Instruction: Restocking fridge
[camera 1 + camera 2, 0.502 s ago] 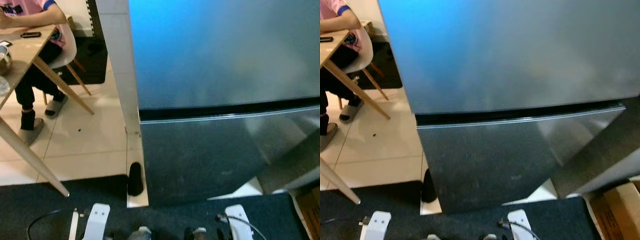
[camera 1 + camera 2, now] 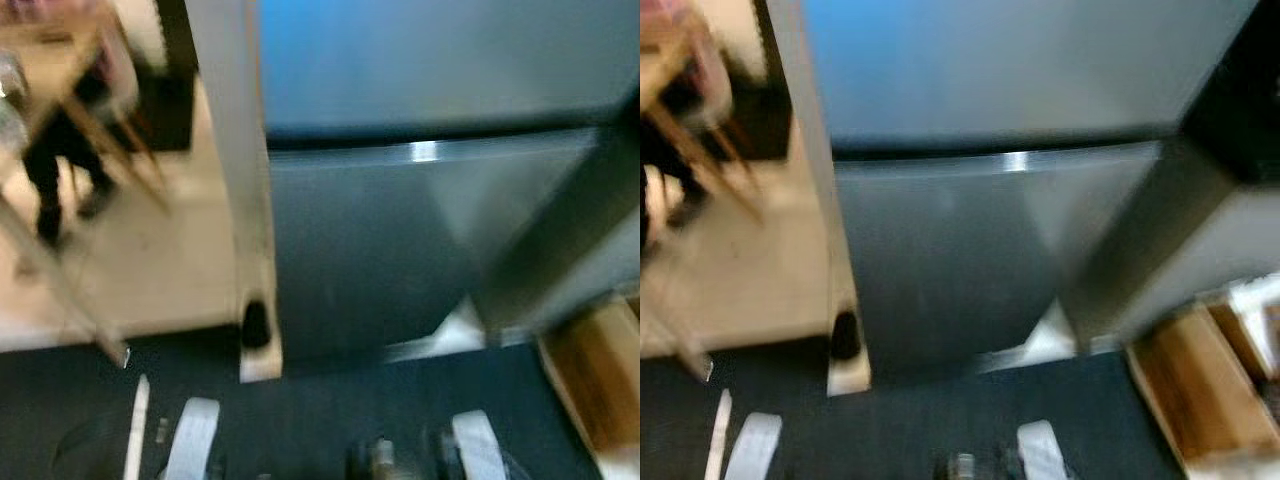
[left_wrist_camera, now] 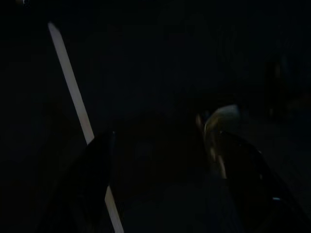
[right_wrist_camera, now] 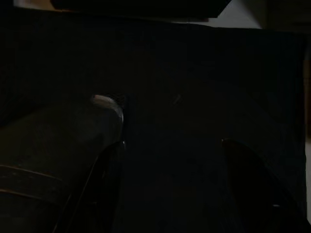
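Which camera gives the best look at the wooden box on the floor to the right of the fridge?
The right eye view: the wooden box shows most of its open top and side there, though blurred, beside the fridge. The left eye view catches a smaller part at its right edge. The wrist views are too dark to make it out.

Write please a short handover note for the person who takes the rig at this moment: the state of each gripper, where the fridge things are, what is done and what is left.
Left gripper: hangs low over the dark mat, fingers apart, nothing between them.
Right gripper: also low over the mat, fingers apart, holding nothing.
Fridge: directly ahead, both doors shut; the lower door is closed flush. The head views are blurred.
A cardboard box stands on the floor to the right of the fridge; its contents cannot be made out.
A person sits at a wooden table far left.
Done: nothing visible yet.
Left: open the fridge, fetch the items, load them.
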### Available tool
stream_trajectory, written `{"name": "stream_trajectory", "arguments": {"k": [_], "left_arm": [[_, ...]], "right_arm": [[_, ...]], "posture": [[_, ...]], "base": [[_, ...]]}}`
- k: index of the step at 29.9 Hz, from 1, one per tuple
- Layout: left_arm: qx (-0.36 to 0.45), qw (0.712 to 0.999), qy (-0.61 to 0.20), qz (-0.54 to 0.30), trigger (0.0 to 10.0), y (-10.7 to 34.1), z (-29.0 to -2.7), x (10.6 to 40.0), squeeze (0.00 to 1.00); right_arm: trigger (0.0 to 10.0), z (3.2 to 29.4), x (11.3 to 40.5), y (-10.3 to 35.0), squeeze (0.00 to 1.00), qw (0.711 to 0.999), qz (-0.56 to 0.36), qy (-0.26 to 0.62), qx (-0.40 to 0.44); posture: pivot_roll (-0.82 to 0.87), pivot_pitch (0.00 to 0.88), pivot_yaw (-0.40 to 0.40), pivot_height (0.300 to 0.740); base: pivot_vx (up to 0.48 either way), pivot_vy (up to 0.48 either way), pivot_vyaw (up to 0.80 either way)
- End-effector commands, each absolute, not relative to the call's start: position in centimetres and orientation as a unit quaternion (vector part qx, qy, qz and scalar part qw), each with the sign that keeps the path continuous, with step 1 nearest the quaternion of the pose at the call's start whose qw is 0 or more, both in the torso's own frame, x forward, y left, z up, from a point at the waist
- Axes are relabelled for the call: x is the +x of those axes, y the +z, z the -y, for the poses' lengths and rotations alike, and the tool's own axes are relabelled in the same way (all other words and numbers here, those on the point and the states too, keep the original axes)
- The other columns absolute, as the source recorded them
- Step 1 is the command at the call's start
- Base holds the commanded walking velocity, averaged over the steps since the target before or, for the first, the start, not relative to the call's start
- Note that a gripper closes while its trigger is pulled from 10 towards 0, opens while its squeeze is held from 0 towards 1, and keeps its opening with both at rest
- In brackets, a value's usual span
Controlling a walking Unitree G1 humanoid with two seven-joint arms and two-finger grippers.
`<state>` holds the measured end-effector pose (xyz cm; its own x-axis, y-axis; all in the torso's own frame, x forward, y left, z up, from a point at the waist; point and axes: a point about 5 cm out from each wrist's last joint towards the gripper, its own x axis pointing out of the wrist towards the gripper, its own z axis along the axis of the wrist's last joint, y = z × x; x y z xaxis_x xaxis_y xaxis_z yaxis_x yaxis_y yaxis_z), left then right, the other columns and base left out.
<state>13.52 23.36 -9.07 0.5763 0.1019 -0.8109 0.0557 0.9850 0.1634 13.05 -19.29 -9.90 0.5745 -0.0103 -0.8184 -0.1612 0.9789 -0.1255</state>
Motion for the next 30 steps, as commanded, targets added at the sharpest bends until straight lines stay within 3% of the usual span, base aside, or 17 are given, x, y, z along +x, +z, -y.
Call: {"name": "stream_trajectory", "arguments": {"k": [1, 19, 30], "left_arm": [[0.088, 0.88, 0.014, -0.467, 10.0, -9.15, -23.6, 13.24, 0.0], [0.09, 0.879, 0.016, -0.468, 10.0, -9.12, -23.7, 13.29, 0.0], [0.089, 0.879, 0.015, -0.468, 10.0, -9.16, -23.59, 13.25, 0.0]], "right_arm": [[10.0, 18.94, 12.78, -10.06, 0.0, 0.88, -0.464, 0.048, -0.089], [10.0, 18.95, 12.97, -9.95, 0.0, 0.884, -0.457, 0.051, -0.09], [10.0, 19.24, 13.11, -9.89, 0.0, 0.882, -0.457, 0.046, -0.105]], "posture": [[-0.05, 0.117, -0.037, 0.723], [-0.05, 0.116, -0.037, 0.723], [-0.05, 0.12, -0.039, 0.723]], "base": [[0.0, 0.0, 0.0], [0.0, 0.0, 0.0], [0.0, 0.0, 0.78]]}}
